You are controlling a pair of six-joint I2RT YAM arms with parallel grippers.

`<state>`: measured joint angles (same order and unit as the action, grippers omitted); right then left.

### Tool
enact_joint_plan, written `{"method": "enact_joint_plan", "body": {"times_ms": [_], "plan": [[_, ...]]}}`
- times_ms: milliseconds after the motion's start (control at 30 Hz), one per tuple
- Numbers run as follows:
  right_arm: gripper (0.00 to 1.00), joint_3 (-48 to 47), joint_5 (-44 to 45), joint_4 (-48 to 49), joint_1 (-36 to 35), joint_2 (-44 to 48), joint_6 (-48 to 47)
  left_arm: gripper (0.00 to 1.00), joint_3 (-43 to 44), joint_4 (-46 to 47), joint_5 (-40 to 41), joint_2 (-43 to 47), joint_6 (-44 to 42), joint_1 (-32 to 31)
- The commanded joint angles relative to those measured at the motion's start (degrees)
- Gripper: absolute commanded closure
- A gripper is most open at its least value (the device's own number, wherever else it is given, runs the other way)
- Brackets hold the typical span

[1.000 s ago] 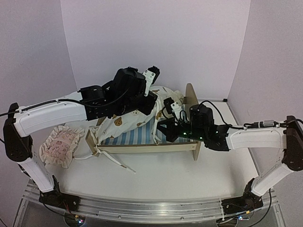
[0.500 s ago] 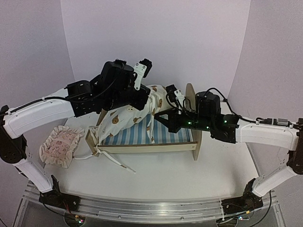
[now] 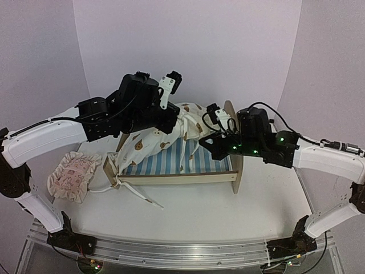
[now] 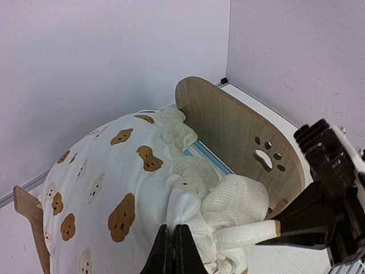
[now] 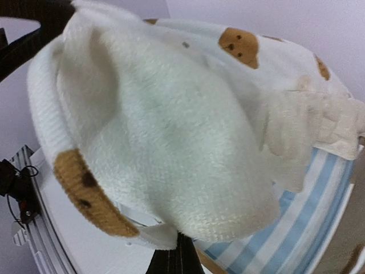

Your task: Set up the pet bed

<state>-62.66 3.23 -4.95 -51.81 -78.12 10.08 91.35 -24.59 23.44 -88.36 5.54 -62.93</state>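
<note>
The pet bed (image 3: 182,178) stands mid-table, its rounded headboard (image 3: 230,114) on the right and its blue-and-white striped mattress (image 3: 165,162) partly bare. A cream bear-print quilt (image 3: 151,145) hangs bunched over the bed's far side. My left gripper (image 3: 182,124) is shut on a fold of the quilt (image 4: 114,182), with the paw-cut headboard (image 4: 239,137) just beyond. My right gripper (image 3: 203,140) is shut on one of the quilt's ties next to it. In the right wrist view the quilt (image 5: 171,142) fills the frame above the closed fingertips (image 5: 179,258), with mattress (image 5: 322,194) below.
A small pinkish ruffled pillow (image 3: 71,177) lies on the table left of the bed's footboard (image 3: 109,166). A quilt tie (image 3: 142,197) trails over the front rail onto the table. Walls close in behind and on both sides.
Both arms have raised the quilt. The left gripper went up and back; the right gripper moved up and right toward the headboard, pulling the quilt's tie that way.
</note>
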Motion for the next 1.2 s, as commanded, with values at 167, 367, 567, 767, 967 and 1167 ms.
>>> {"method": "enact_joint_plan", "body": {"times_ms": [167,367,567,767,967,1167], "plan": [[1.0,-10.93,17.43,-18.93,-0.13,2.58,-7.68,1.0,3.18,2.49,-4.77,-0.62,1.84,-0.09],[1.0,-11.67,25.81,-25.18,-0.11,2.35,-9.41,1.0,3.16,3.1,-6.61,-2.86,2.47,-0.09],[1.0,-8.24,31.24,-26.06,-0.13,3.53,-9.51,1.0,3.01,4.19,-9.58,-5.71,3.51,-0.09],[1.0,-6.12,35.31,-26.28,-0.13,4.15,-9.56,1.0,3.45,4.92,-11.98,-8.24,4.36,-0.06],[1.0,-3.43,34.97,-26.42,-0.13,5.54,-7.93,1.0,3.88,5.27,-13.53,-10.08,4.85,-0.09],[0.99,-0.55,32.78,-27.01,-0.13,4.87,-3.96,1.0,4.35,5.55,-13.99,-11.6,4.92,-0.09]]}}
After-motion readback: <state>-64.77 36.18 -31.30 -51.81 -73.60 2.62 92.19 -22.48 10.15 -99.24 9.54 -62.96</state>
